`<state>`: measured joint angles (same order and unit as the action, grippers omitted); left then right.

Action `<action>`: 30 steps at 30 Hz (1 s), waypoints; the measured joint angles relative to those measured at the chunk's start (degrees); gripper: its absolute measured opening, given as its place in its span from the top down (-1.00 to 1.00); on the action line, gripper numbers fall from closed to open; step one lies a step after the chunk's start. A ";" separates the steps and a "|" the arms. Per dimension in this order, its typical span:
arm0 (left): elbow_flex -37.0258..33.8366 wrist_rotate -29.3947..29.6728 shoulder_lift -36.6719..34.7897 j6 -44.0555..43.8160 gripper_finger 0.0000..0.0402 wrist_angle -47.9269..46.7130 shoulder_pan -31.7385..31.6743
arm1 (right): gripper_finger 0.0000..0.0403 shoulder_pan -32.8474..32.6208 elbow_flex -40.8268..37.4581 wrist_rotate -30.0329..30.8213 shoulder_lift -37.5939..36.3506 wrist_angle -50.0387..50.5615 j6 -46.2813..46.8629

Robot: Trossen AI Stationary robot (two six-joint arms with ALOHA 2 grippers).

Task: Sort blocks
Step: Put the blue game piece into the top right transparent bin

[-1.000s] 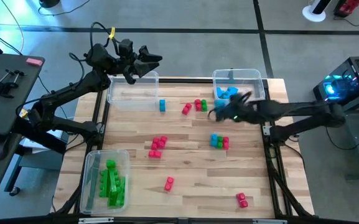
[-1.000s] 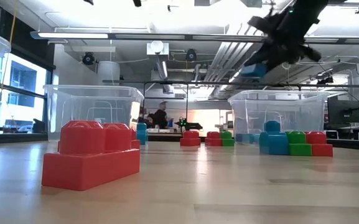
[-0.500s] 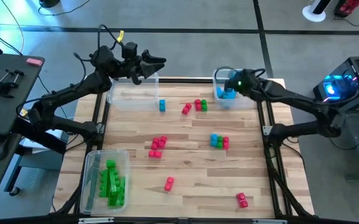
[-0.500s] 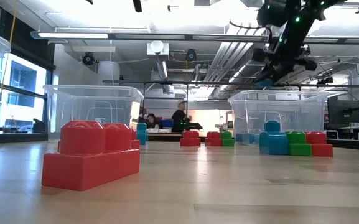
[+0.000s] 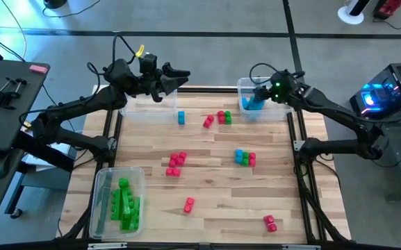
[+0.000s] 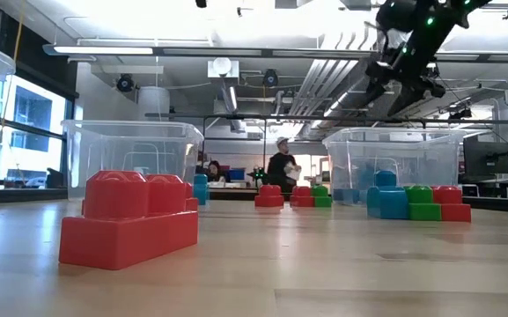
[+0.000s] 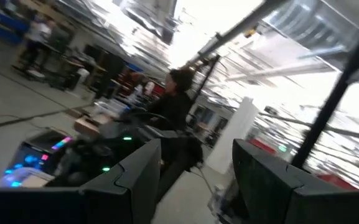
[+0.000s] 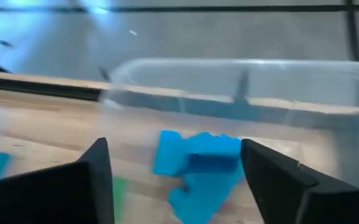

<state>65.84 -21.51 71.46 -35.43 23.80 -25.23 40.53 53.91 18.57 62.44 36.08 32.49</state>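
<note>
My right pincer (image 5: 261,94) spread, empty, over 1 o'clock bin (image 5: 283,85) holding blue blocks (image 8: 198,168); my left pincer (image 5: 181,72) spread at 11 o'clock.

We see the table (image 5: 207,191) from above, with one bin (image 5: 119,196) at eight o'clock, holding a stack of blocks (image 5: 126,203). A second bin (image 5: 146,105) sits at eleven o'clock, and the left gripper (image 5: 181,73) hangs over its far edge. A third bin (image 5: 264,96) lies at one o'clock with blocks inside, the right gripper (image 5: 258,91) above it. Loose blocks are scattered between the bins: one cluster (image 5: 244,157) just right of centre, another (image 5: 176,162) just left.
</note>
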 joint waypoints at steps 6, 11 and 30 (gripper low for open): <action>0.04 5.90 -0.01 5.64 0.08 -5.05 2.62 | -0.24 -0.04 0.00 -13.90 -4.99 -7.80 -3.09; 0.04 7.12 1.23 8.38 0.08 -18.75 5.67 | -0.23 -0.74 0.01 -31.04 -6.61 -13.76 -5.90; 0.06 -0.58 29.83 33.74 0.98 -6.88 14.51 | 0.95 -21.21 0.02 -19.91 -9.32 -23.65 -5.35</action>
<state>65.91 -22.10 101.29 -1.69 16.92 -10.72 19.32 53.93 -1.34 53.12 12.43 27.14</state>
